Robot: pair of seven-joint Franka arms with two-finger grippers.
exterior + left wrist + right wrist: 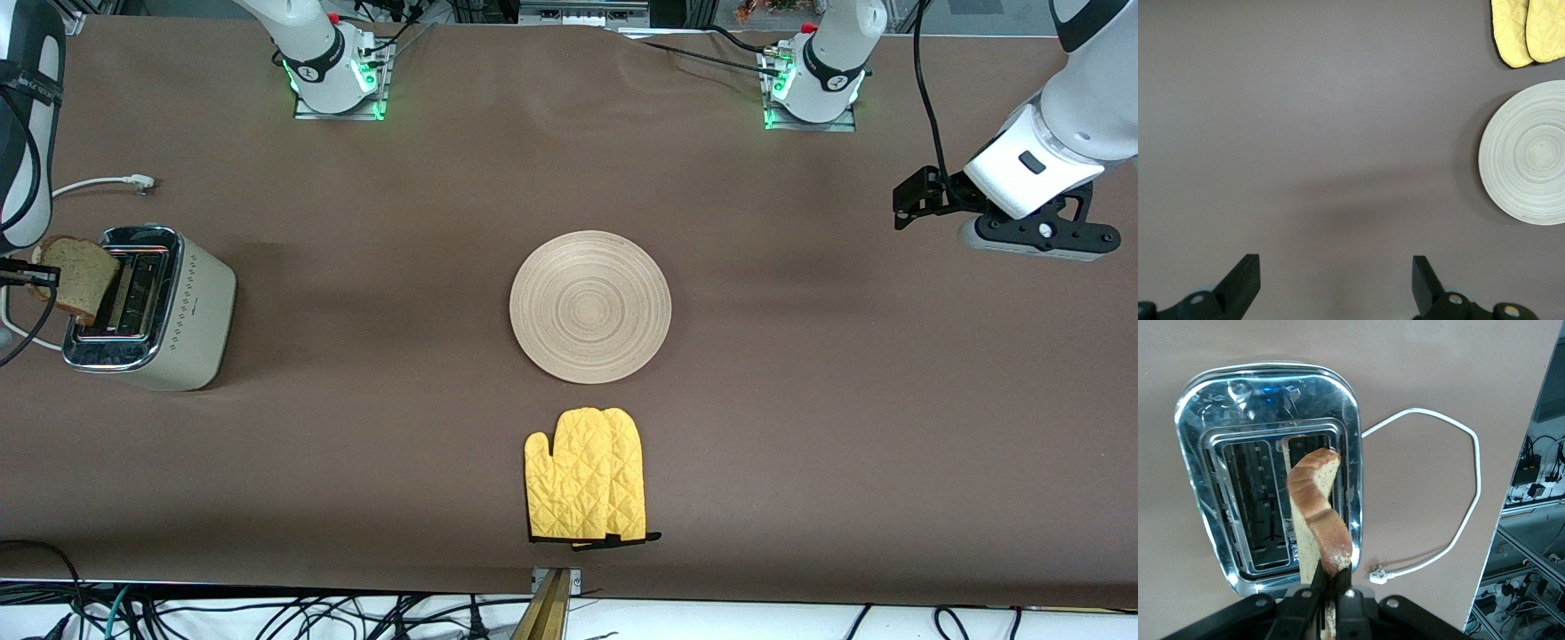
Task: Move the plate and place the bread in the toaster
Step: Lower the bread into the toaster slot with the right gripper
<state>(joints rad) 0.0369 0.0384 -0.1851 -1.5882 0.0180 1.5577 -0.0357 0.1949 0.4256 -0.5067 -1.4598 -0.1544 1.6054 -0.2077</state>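
Note:
The cream toaster (151, 307) with its chrome top (1265, 393) stands at the right arm's end of the table. My right gripper (1336, 577) is shut on the crust of the bread (1315, 513) and holds the slice on edge over the toaster's slots. In the front view the bread (78, 276) hangs just above the chrome top, and the right gripper (36, 277) sits at the view's edge. The wooden plate (590, 306) lies flat mid-table. My left gripper (1336, 283) waits open over bare table at the left arm's end, well away from the plate (1531, 152).
A yellow oven mitt (587, 487) lies nearer to the front camera than the plate. The toaster's white cord (98, 184) with its loose plug (1378, 574) trails on the table beside the toaster, toward the arms' bases.

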